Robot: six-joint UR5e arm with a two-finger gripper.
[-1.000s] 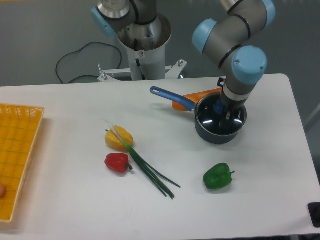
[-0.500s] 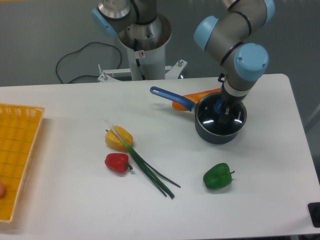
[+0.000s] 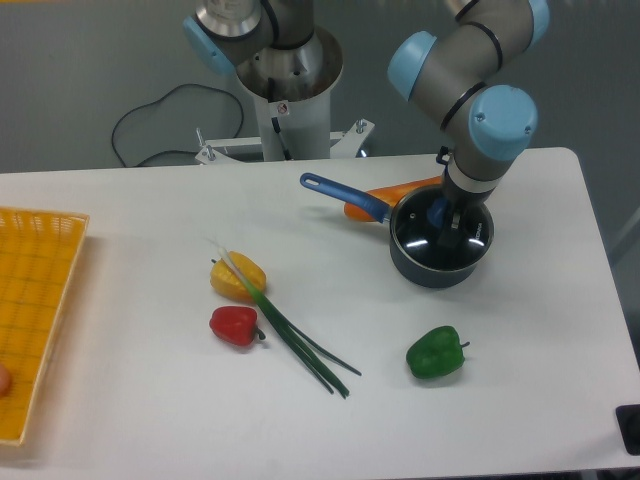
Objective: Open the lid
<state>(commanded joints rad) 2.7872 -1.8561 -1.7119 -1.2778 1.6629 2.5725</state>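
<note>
The lid [image 3: 430, 243] is a glass disc with a silver rim. It lies flat on the dark blue saucepan [image 3: 436, 270] at the right of the table. Its small blue knob [image 3: 436, 212] shows just under the arm's wrist. My gripper [image 3: 445, 222] points straight down onto the lid, with its dark fingers [image 3: 456, 228] at the knob. The wrist hides most of the fingers, so I cannot tell how far apart the jaws stand.
The saucepan's long blue handle [image 3: 340, 194] points left, over a carrot [image 3: 385, 197]. A green pepper [image 3: 436, 352] lies in front of the pan. A yellow pepper [image 3: 238, 276], a red pepper [image 3: 234, 325] and green onions [image 3: 295, 338] lie mid-table. A yellow basket [image 3: 35, 300] is at the left edge.
The arm's wrist shifted a few pixels right and up over the pan a second ago, and has since held still. The lid has stayed on the pan.
</note>
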